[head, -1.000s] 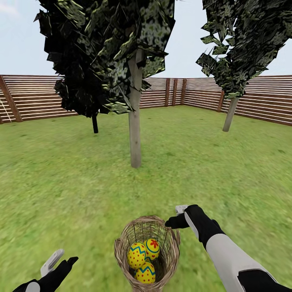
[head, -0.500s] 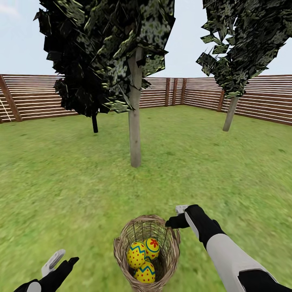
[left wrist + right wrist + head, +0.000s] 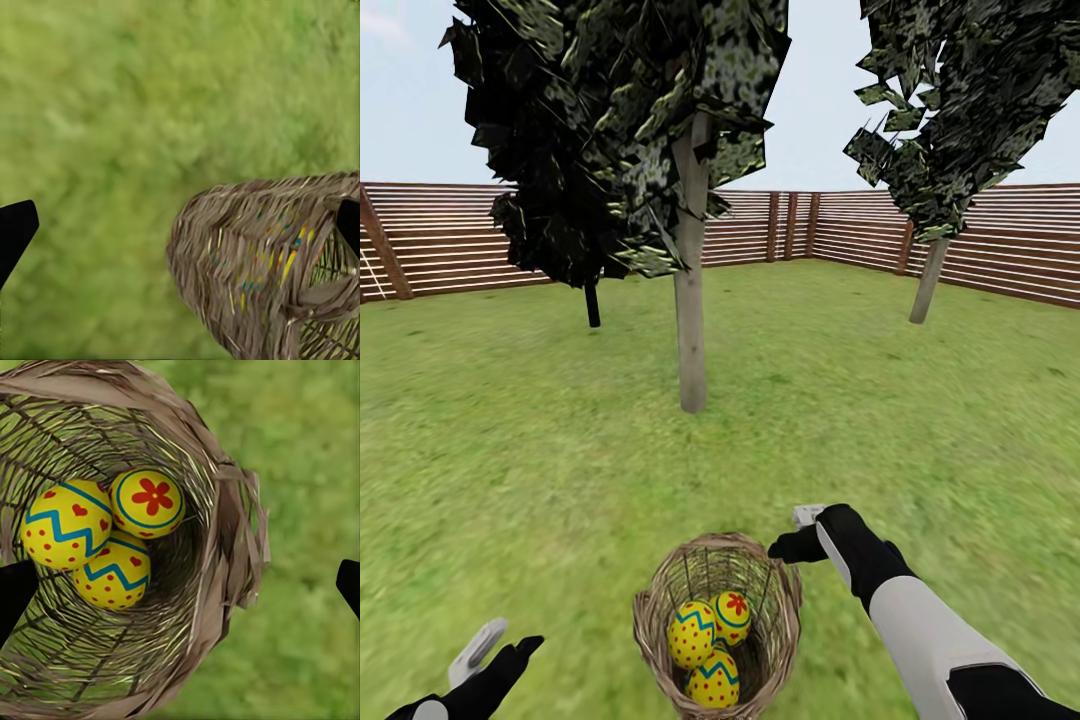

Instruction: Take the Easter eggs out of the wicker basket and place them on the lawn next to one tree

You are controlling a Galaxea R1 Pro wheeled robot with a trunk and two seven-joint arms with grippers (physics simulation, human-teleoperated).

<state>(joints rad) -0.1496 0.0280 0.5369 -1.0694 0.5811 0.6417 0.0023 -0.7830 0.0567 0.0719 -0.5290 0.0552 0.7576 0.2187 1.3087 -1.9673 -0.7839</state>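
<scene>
The three Easter eggs lie bunched together at the bottom of the wicker basket, which stands on the lawn at the lower middle of the head view. In the right wrist view all three show plainly through the basket's mouth: one with a red flower, two with blue zigzags and red marks. In the left wrist view the basket's woven wall hides them except for blurred flecks of colour between the strands, and the basket is cut off by the frame.

The right claw hangs just over the basket's far right rim, its fingers spread wide and empty. The left claw hovers over grass beside the basket, also spread and empty, partly cut off at the frame's bottom.

Beyond stands a pale-trunked tree, then a wooden fence.
</scene>
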